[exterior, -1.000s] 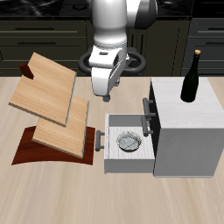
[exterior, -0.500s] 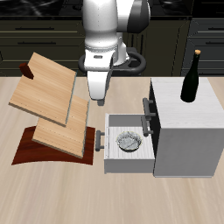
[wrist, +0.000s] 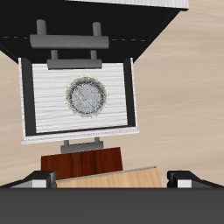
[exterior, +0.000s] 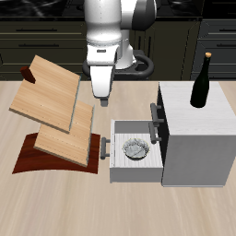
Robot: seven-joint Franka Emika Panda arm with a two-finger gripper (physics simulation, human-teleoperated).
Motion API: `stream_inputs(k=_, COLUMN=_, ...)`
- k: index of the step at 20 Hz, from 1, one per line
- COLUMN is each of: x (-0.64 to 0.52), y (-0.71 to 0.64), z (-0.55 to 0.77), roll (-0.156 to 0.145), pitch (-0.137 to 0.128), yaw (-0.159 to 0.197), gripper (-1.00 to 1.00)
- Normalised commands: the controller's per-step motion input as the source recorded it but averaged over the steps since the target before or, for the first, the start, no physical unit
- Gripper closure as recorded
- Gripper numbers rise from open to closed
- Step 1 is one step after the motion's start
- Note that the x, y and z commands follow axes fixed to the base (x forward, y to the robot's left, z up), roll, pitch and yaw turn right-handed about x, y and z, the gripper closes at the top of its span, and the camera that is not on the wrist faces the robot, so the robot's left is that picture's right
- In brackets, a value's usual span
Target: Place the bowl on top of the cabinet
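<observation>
The small speckled grey-white bowl (exterior: 136, 148) lies in the middle of the cabinet's pulled-out slatted drawer (exterior: 118, 164). The wrist view shows the bowl (wrist: 87, 95) from straight above, inside the drawer (wrist: 39, 101). The white-grey cabinet (exterior: 184, 118) stands to the right of the drawer with dark handles on its front. My gripper (exterior: 101, 92) hangs high above the table, farther back than the drawer and well apart from the bowl. Its fingers (wrist: 40, 180) are spread wide with nothing between them, so it is open.
A dark bottle (exterior: 201, 81) stands upright on the cabinet's flat top, near its back. Tilted wooden boards (exterior: 55, 111) on a dark curved base (exterior: 41, 157) sit beside the drawer. Dark kitchen cupboards line the back.
The arm has swung a little toward the wooden boards and risen slightly, turning to hang more upright. The bowl, drawer and bottle have not moved.
</observation>
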Motion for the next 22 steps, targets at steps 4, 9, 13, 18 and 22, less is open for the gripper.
stream_inputs(k=4, x=0.00, y=0.04, z=0.13, roll=0.010, pitch=-0.082, yaw=-0.060, gripper=-1.00)
stream_inputs(k=9, x=0.06, y=-0.05, z=0.02, roll=-0.003, pitch=-0.032, yaw=-0.024, gripper=-1.00)
stream_inputs(k=13, x=0.05, y=0.12, z=-0.15, roll=0.039, pitch=-0.007, yaw=-0.002, gripper=-1.00)
stream_inputs(k=18, x=0.00, y=0.15, z=-0.12, roll=0.046, pitch=-0.014, yaw=-0.006, gripper=-1.00)
stream_inputs(k=22, x=0.08, y=0.04, z=-0.22, roll=0.025, pitch=0.025, yaw=0.006, gripper=-1.00)
